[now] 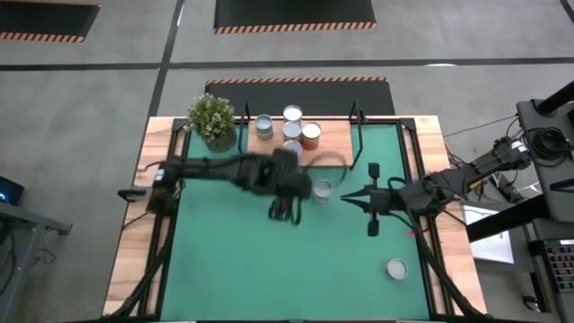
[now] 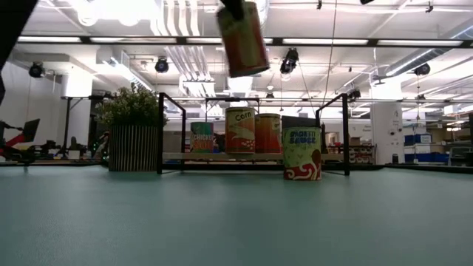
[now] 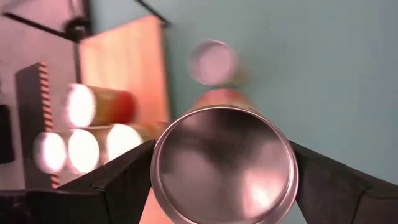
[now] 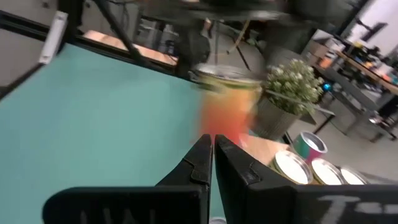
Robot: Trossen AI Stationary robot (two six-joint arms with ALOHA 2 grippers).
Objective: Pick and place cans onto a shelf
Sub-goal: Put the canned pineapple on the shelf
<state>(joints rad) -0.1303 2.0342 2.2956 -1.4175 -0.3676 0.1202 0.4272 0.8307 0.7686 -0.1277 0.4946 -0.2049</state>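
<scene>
My left gripper (image 1: 285, 199) is over the middle of the green mat (image 1: 233, 260), shut on an orange-and-green can (image 2: 242, 38) held high above it. Its silver top (image 3: 224, 165) fills the left wrist view. My right gripper (image 1: 346, 198) is shut and empty, just right of a green-and-white can (image 1: 322, 190) that stands on its base on the mat (image 2: 301, 154). Another can (image 1: 396, 268) stands near the mat's right near corner. Several cans (image 1: 292, 126) stand on the wooden shelf (image 1: 334, 136) at the far edge. My left gripper pinches the can between its two fingers (image 3: 124, 177), one on each side of the wall just below the top rim (image 3: 163, 138). The fingers come from above, pointing down. The can hangs lifted clear of the mat, slightly tilted (image 2: 255, 52).
A potted plant (image 1: 213, 120) stands at the shelf's left end. Thin black frame posts (image 2: 160, 133) rise at both ends of the shelf. The shelf's right part (image 1: 372, 135) is bare board. The mat's near half is bare but for one can near its right corner.
</scene>
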